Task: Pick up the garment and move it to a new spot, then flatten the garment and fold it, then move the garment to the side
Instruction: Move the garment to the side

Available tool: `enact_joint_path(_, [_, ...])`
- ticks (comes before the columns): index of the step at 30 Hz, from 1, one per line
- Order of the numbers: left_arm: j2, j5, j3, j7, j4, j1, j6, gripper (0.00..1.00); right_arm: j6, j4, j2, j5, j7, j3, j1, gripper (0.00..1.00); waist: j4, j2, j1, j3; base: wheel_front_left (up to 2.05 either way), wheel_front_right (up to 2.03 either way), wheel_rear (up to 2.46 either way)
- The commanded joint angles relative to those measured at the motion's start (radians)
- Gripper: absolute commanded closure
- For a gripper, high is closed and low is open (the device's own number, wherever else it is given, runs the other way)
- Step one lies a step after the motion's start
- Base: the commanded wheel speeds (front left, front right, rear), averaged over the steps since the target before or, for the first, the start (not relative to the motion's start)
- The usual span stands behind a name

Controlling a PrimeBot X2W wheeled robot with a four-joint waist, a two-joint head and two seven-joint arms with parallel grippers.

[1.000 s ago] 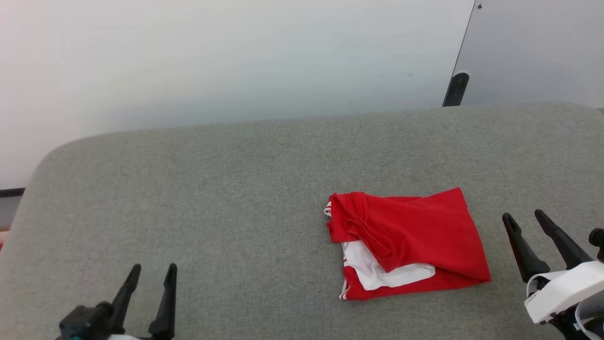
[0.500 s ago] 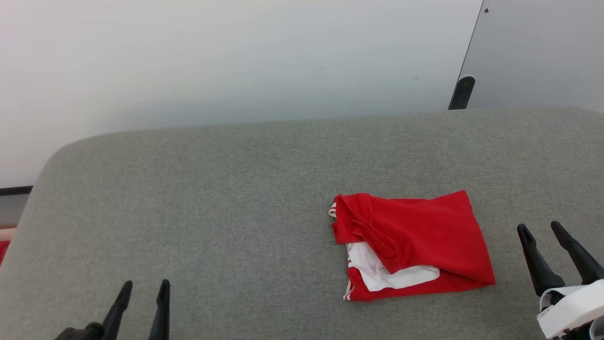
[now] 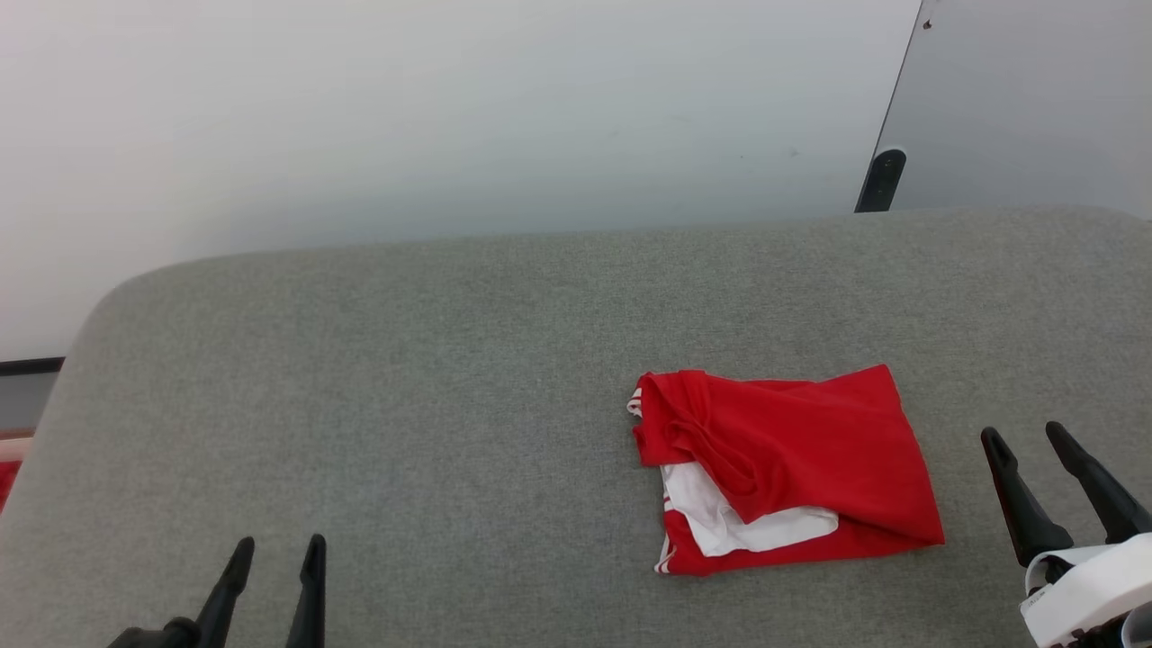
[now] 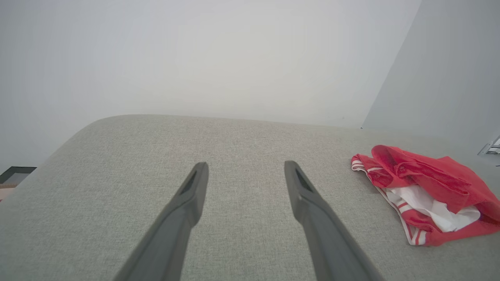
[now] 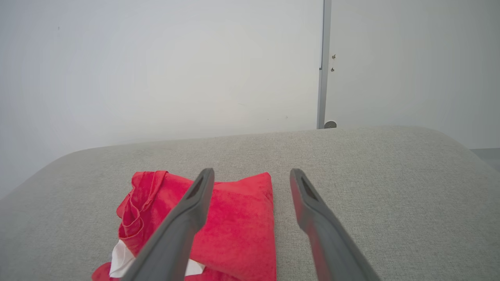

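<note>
our left tool (image 3: 279, 544) sits at the near left, its two fingers spread apart with nothing between them. our right tool (image 3: 1021, 432) sits at the near right, spread apart too and holding nothing. a little past it, on its left side, lies the garment (image 3: 792, 459). it is folded into a small red bundle on the soft grey tabletop (image 3: 405, 405), with a bit of white peeking out at the near edge.

we think the fold looks loose. if we pinch only the top layer, the rest could drop open and the fold would be lost. if we push it and do not lift, it could bunch up. the right tool is close by, so a careless swing could drag it.

we see part of a basket with red cloth in it at the left edge, beside the table; the garment lies right on the tabletop. far behind is a pale wall (image 3: 450, 117).
</note>
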Motion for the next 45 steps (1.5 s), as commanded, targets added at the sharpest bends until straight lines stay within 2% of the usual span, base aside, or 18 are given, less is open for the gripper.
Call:
enact_joint_path(1, [0.003, -0.004, -0.001, -0.006, -0.004, 0.008, 0.005, 0.0, -0.002, -0.003, 0.002, 0.0, 0.005, -0.001, 0.012, 0.0, 0.001, 0.0, 0.0, 0.001, 0.0, 0.0, 0.0])
enact_joint_path(4, [0.0, -0.006, -0.005, -0.008, 0.0, 0.004, 0.005, 0.0, -0.002, -0.001, -0.005, 0.003, 0.024, 0.011, -0.004, 0.0, 0.003, 0.0, 0.0, 0.005, 0.0, 0.0, 0.0])
enact_joint_path(6, [-0.002, -0.009, -0.006, -0.011, 0.004, -0.002, 0.004, 0.0, -0.002, 0.016, -0.014, 0.01, 0.073, 0.022, -0.024, 0.0, 0.004, 0.0, 0.0, 0.01, 0.0, 0.0, 0.0])
enact_joint_path(12, [-0.015, -0.016, -0.02, -0.022, 0.027, -0.038, -0.008, 0.0, -0.002, 0.085, -0.066, 0.022, 0.289, 0.073, -0.145, 0.0, 0.022, 0.0, 0.0, 0.042, 0.0, 0.0, 0.0])
enact_joint_path(19, [-0.031, -0.017, -0.044, -0.039, 0.075, -0.095, -0.028, 0.0, -0.002, 0.202, -0.117, 0.1, 0.57, 0.151, -0.287, 0.0, 0.075, 0.0, 0.0, 0.077, 0.0, 0.0, 0.0])
enact_joint_path(25, [-0.042, -0.011, -0.067, -0.05, 0.119, -0.142, -0.046, 0.0, -0.002, 0.332, -0.152, 0.145, 0.727, 0.162, -0.346, 0.0, 0.129, 0.0, 0.0, 0.101, 0.0, 0.0, 0.0])
enact_joint_path(33, [-0.056, -0.005, -0.087, -0.062, 0.158, -0.189, -0.058, 0.0, -0.002, 0.497, -0.122, 0.158, 0.759, 0.156, -0.402, 0.0, 0.172, 0.0, 0.0, 0.127, 0.0, 0.0, 0.0])
enact_joint_path(43, [-0.072, -0.002, -0.1, -0.07, 0.196, -0.213, -0.069, 0.0, -0.002, 0.646, -0.084, 0.151, 0.696, 0.194, -0.432, 0.0, 0.191, 0.0, 0.0, 0.131, 0.0, 0.0, 0.0])
enact_joint_path(44, [-0.072, -0.002, -0.098, -0.071, 0.199, -0.215, -0.07, 0.0, -0.002, 0.655, -0.083, 0.154, 0.686, 0.199, -0.433, 0.13, 0.191, 0.0, 0.0, 0.131, 0.0, 0.0, 0.0])
enact_joint_path(45, [-0.073, -0.003, -0.097, -0.072, 0.201, -0.217, -0.071, 0.0, -0.002, 0.662, -0.084, 0.155, 0.673, 0.201, -0.437, 0.54, 0.19, 0.0, 0.0, 0.131, 0.0, 0.0, 0.0])
